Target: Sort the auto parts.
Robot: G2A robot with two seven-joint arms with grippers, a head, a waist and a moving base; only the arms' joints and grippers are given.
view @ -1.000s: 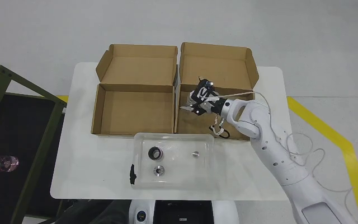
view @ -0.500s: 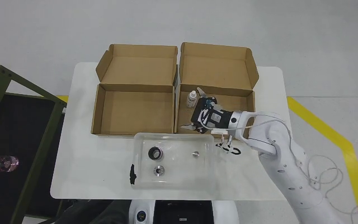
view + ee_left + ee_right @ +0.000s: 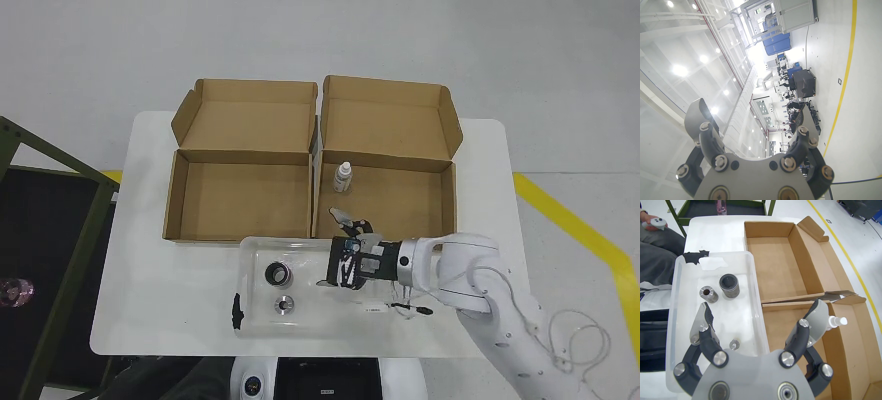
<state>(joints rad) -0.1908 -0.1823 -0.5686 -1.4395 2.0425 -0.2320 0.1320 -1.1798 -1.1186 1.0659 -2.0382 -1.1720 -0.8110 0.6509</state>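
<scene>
Bottle [image 3: 343, 177] boxed, back for more!
Right gripper [image 3: 762, 303], jaws released, swings over the tray [image 3: 290, 240], ready for another pick.

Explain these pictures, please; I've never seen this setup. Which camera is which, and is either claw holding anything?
A two-armed robot works at a white table. One picture looks down from above; two come from wrist cameras. On the table: an open cardboard box, a second box holding a small white bottle, and a clear tray with three metal parts: a large sleeve, a smaller cylinder, a tiny piece. The right gripper hangs open over the tray's edge, holding nothing. The left gripper, open too, points up into the room.
</scene>
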